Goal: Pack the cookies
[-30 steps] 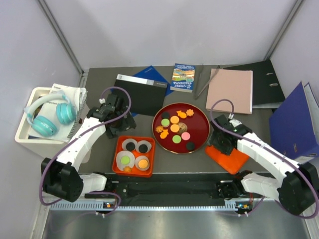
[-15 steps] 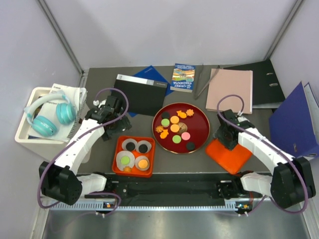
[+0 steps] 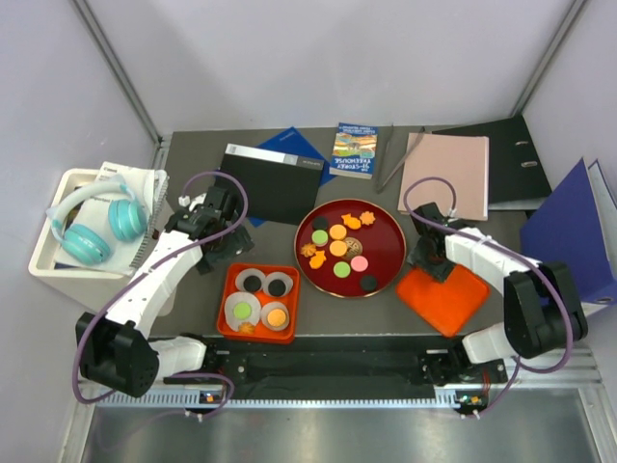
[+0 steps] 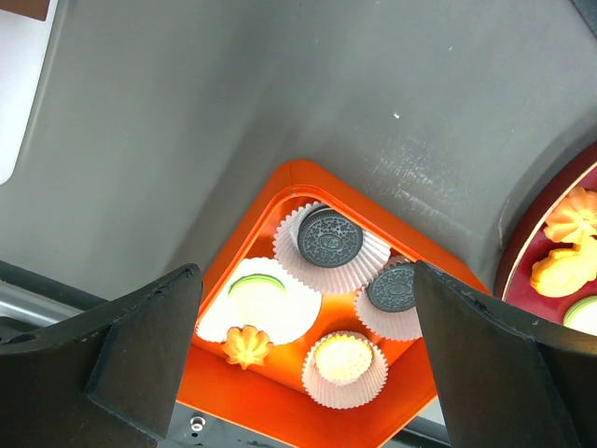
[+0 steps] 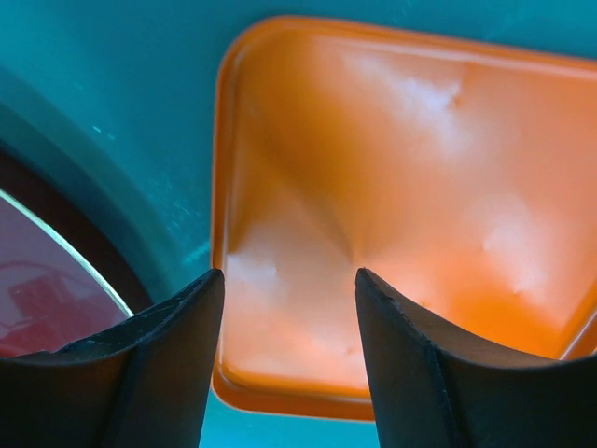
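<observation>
While my left claw [image 4: 303, 280] hangs spread wide above the orange box [image 4: 297, 177], where some cookies [image 4: 328, 238] sit in paper cups [image 4: 280, 308], my right claw [image 5: 287, 280] stands part-open and empty over a corner of the orange lid [image 5: 420, 187]. A clumsy pinch on that thin edge could skid the lid into the red lacquer tray [image 3: 386, 231] just beyond it and scatter the loose cookies there. Farther back on the dark grey tabletop [image 3: 381, 309] lie a paperback [image 3: 353, 149], a pink folder [image 3: 445, 176] and binders [image 3: 516, 159], closed in by pale lilac walls [image 3: 318, 58].
</observation>
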